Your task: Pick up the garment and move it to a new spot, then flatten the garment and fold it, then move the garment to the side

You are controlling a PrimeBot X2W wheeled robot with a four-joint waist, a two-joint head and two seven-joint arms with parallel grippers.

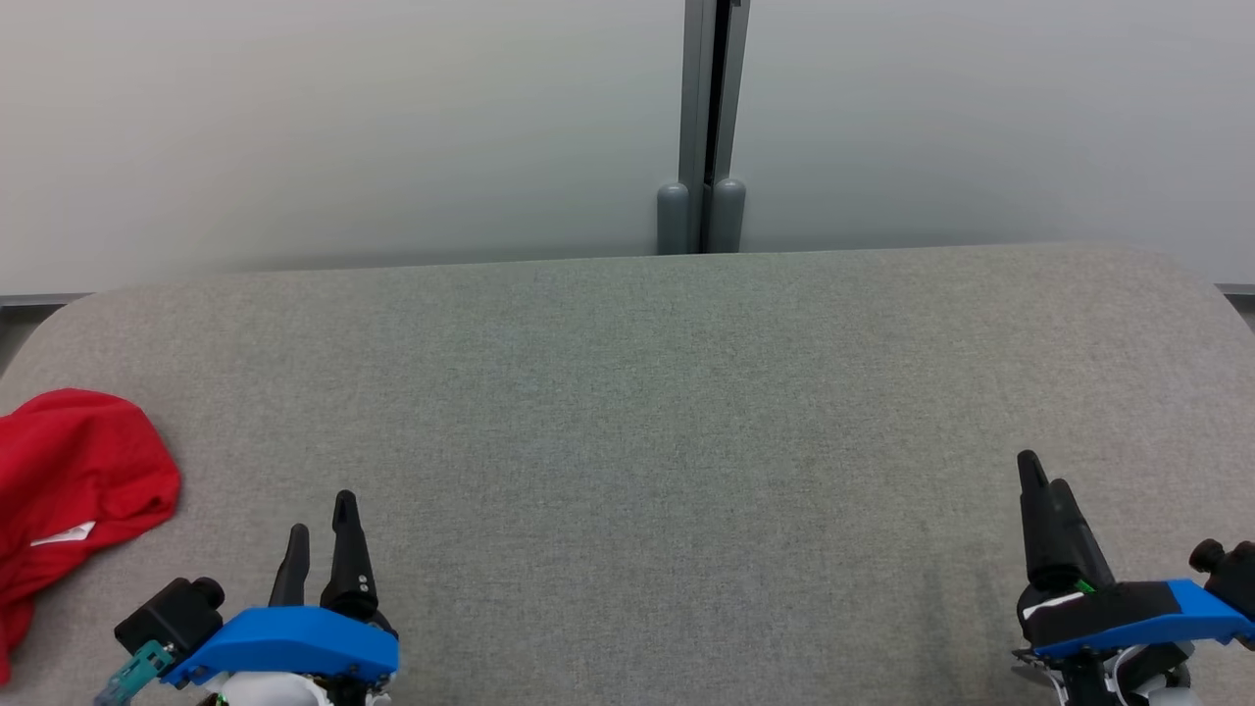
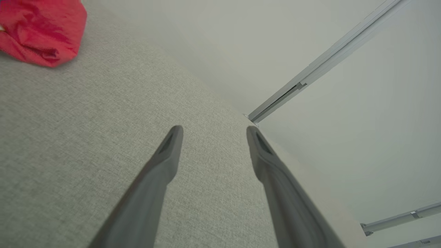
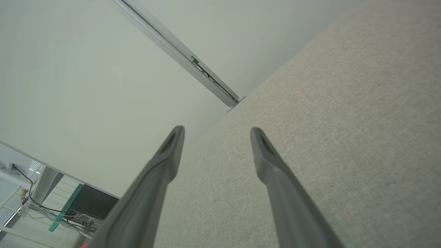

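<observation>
Garment (image 1: 83,476): red, judged soft, light, limp; crumpled at surface (image 1: 627,392) left edge; best pinched at a raised fold. Left jaws, right jaws: apart, empty

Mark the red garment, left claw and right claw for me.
red garment (image 1: 83,471), head view, middle of the crumpled heap.
left claw (image 2: 214,128), left wrist view, midway between its fingertips.
right claw (image 3: 217,129), right wrist view, midway between its fingertips.
</observation>
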